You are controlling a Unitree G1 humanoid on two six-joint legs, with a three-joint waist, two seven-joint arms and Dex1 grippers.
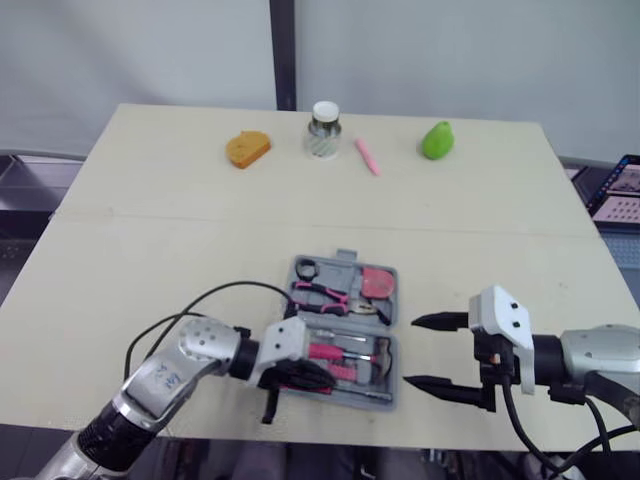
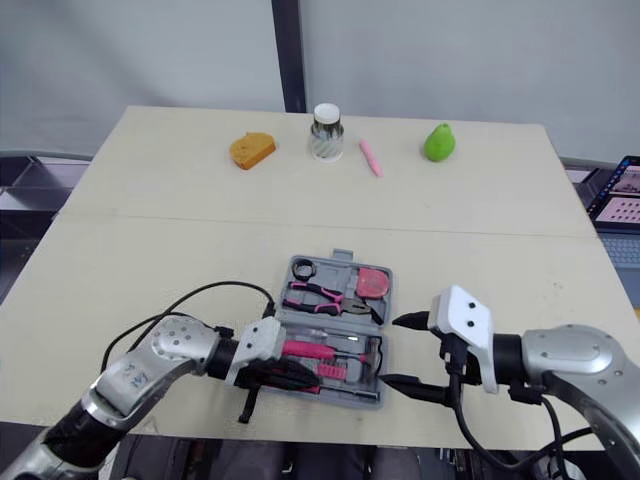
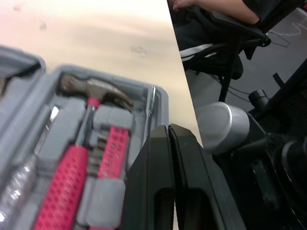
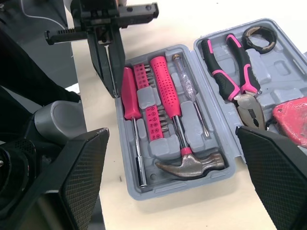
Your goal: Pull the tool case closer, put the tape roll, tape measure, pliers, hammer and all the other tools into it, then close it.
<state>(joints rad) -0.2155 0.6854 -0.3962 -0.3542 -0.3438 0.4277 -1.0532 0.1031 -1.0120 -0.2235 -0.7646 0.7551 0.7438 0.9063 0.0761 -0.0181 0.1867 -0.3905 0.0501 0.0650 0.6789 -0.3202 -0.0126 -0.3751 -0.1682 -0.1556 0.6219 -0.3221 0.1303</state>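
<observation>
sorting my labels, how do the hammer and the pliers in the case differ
The hammer has one straight, dimpled pink handle; the pliers have two black-and-pink handles. The hammer lies in the half of the tool case nearer the robot, the pliers in the farther half. Both have bare metal heads and sit in moulded slots of the open grey case.

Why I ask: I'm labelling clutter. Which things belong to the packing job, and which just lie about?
Job: open grey plastic tool case, pink-handled steel hammer, pink-and-black pliers, black tape roll, red tape measure.
Lying about: orange bread slice, white-capped jar, pink stick, green pear.
</observation>
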